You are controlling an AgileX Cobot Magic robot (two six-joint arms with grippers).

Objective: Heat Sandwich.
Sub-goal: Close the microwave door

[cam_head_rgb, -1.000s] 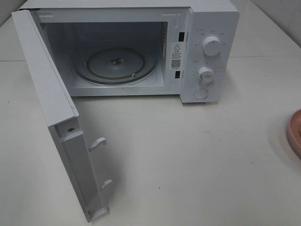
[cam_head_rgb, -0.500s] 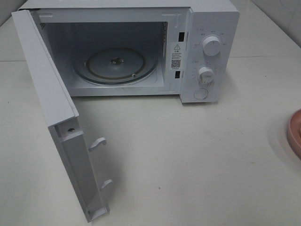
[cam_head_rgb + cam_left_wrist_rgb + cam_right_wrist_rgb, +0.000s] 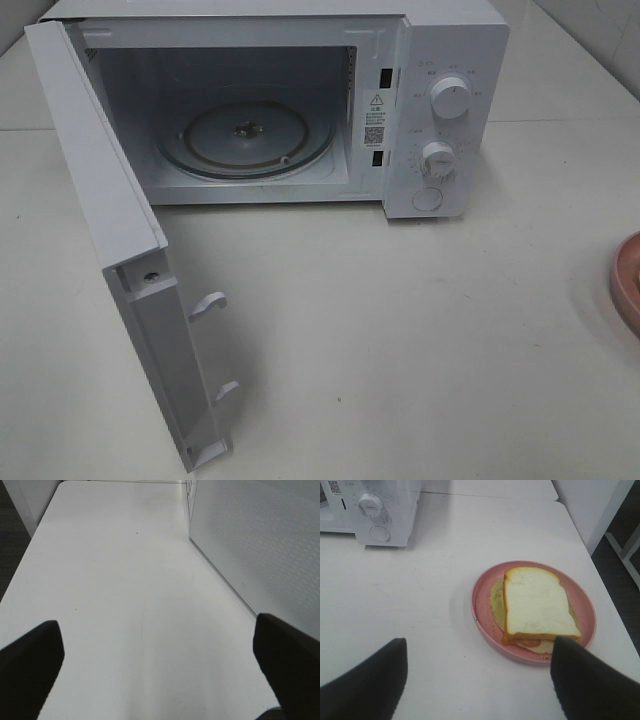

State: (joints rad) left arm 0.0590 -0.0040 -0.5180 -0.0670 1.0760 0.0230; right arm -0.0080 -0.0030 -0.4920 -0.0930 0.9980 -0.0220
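White microwave (image 3: 300, 90) with white knobs (image 3: 451, 98) and a clear glass turntable (image 3: 245, 140); its door (image 3: 260, 545) showed a fine dotted mesh. White table (image 3: 400, 340). Pink plate (image 3: 485, 605) bore a sandwich (image 3: 535, 602) of white bread, tan crust and pale green filling. Gripper fingers (image 3: 365, 685) were black.

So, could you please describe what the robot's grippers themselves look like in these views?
Only fingertips show. The left gripper has two broad, matte black fingers with rounded tips, plain, without markings or cables in view. The right gripper looks the same: two dark, wedge-shaped fingers. The arms themselves are out of view, also from the high camera.
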